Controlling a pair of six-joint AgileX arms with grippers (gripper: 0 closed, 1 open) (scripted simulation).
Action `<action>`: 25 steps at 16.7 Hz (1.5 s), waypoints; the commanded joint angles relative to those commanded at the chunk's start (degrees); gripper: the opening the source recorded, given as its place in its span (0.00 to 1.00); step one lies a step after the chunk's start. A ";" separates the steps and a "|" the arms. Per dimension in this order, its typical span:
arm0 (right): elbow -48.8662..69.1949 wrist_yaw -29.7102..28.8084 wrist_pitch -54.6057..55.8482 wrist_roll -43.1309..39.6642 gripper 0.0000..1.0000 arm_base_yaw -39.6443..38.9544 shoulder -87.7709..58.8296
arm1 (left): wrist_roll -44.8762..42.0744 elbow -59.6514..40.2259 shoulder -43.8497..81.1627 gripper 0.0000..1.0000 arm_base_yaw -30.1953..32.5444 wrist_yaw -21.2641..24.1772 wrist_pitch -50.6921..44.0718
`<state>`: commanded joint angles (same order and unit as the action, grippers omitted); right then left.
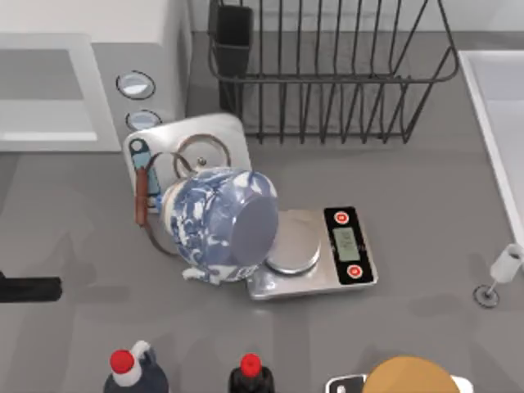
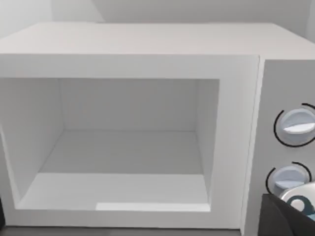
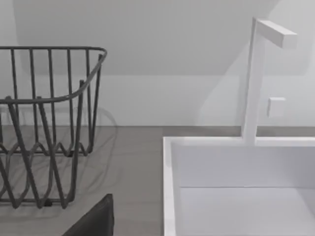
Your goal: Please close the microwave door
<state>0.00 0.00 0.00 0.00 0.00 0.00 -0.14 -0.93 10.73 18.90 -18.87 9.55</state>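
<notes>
The white microwave (image 1: pixel 139 49) stands at the table's back left, with two round dials (image 1: pixel 135 83) on its front panel. Its cavity (image 2: pixel 123 142) is open and bare inside. The microwave door is out of view, off to the left. My left gripper (image 1: pixel 45 288) is a black bar at the table's left edge, in front of the microwave and apart from it. A dark finger (image 2: pixel 290 216) shows in the left wrist view below the dials. The right wrist view shows a dark finger (image 3: pixel 93 221) near the sink.
A black wire dish rack (image 1: pixel 327 74) stands at the back centre. A blue-and-white jar (image 1: pixel 217 225) lies tipped against a silver scale (image 1: pixel 315 254). A square silver plate with a ring (image 1: pixel 196 147) sits by the dials. Two red-capped bottles (image 1: pixel 131 368) stand in front. A white sink (image 3: pixel 236 187) is at the right.
</notes>
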 joint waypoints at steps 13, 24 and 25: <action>0.00 0.00 0.00 0.00 1.00 0.00 0.00 | -17.20 -20.41 21.34 0.00 -21.60 14.21 -12.91; 0.00 0.00 0.00 0.00 1.00 0.00 0.00 | -47.28 -66.90 76.89 0.00 -71.05 47.60 -44.20; 0.00 0.00 0.00 0.00 1.00 0.00 0.00 | -48.81 -69.96 80.48 0.00 -73.55 49.98 -46.45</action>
<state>0.00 0.00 0.00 0.00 0.00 0.00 -48.95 -70.89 91.21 -54.65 31.11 -36.90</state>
